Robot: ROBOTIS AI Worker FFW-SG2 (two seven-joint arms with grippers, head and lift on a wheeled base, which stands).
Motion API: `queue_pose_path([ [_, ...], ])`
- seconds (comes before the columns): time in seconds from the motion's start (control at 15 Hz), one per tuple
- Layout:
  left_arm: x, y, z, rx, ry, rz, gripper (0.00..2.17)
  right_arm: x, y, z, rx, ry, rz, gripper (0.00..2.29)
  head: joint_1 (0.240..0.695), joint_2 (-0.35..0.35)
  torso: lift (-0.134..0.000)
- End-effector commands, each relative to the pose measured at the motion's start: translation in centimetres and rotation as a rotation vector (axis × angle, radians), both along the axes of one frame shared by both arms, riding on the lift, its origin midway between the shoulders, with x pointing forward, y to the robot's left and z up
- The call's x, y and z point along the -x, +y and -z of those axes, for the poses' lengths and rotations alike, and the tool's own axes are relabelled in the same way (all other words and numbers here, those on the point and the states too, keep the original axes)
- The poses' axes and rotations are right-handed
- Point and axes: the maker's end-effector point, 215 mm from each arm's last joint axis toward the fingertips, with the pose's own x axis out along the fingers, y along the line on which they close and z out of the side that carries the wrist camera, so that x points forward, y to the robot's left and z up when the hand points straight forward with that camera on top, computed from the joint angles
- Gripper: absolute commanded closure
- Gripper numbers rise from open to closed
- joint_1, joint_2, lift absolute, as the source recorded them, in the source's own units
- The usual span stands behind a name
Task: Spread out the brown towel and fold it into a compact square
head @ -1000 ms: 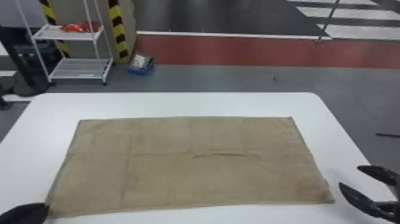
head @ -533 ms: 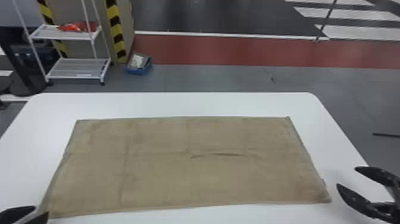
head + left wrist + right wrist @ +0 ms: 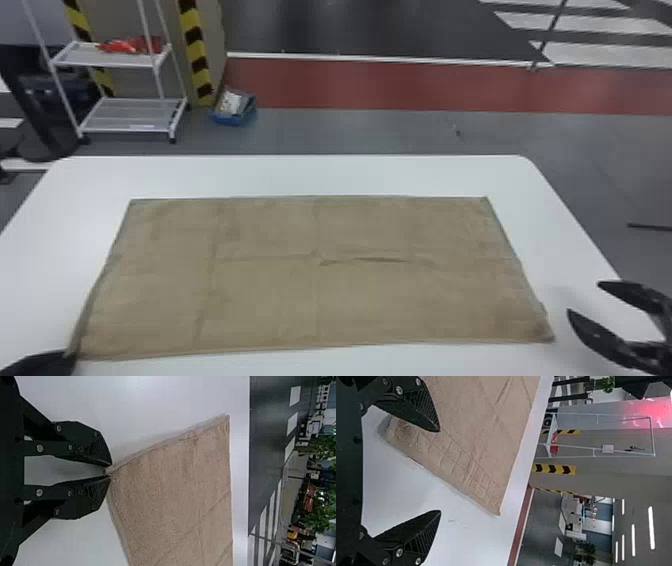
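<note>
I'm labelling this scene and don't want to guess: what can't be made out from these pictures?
How much of the brown towel the left gripper pinches: left wrist view, hidden between its fingertips.
Most of the towel's underside: head view, hidden against the white table.
The table's near edge: head view, cut off by the bottom edge.
What the red items on the rack's upper shelf are: head view, too small.

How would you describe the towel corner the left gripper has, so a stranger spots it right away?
On the white table lies the brown towel, spread out as a wide rectangle. Go to its near left corner. It alone is pinched, between the left gripper's fingertips; the near right corner lies loose, close to the open right gripper.
</note>
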Motion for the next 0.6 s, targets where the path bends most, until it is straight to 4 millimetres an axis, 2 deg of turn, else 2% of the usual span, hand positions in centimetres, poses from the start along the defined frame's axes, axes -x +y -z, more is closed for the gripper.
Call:
queue_pose_path([
  [0.0, -0.2, -0.1, -0.3, -0.001, -0.011, -0.007, 1.53, 0.2, -0.3, -0.1, 0.003, -0.003, 0.006, 0.18, 0.695, -0.074, -0.119],
  [0.07, -0.4, -0.1, -0.5, -0.002, -0.016, -0.008, 1.68, 0.3, -0.6, 0.0, 0.003, -0.002, 0.011, 0.18, 0.695, -0.074, -0.119],
  [0.13, -0.5, -0.2, -0.8, -0.003, -0.023, -0.005, 1.71, 0.5, -1.0, 0.2, 0.012, -0.003, 0.015, 0.18, 0.695, -0.075, -0.119],
  [0.33, -1.0, -0.6, -2.0, 0.001, -0.047, 0.004, 1.71, 1.1, -1.5, 0.3, 0.121, -0.083, -0.008, 0.18, 0.695, -0.095, -0.119],
  [0.4, -1.2, -0.8, -2.2, 0.003, -0.052, 0.008, 1.71, 1.4, -1.9, 1.0, 0.122, -0.067, -0.008, 0.19, 0.695, -0.101, -0.119],
  [0.53, -1.3, -1.0, -2.3, 0.005, -0.056, 0.011, 1.71, 1.6, -1.4, 2.0, 0.114, -0.046, -0.019, 0.26, 0.695, -0.113, -0.119],
])
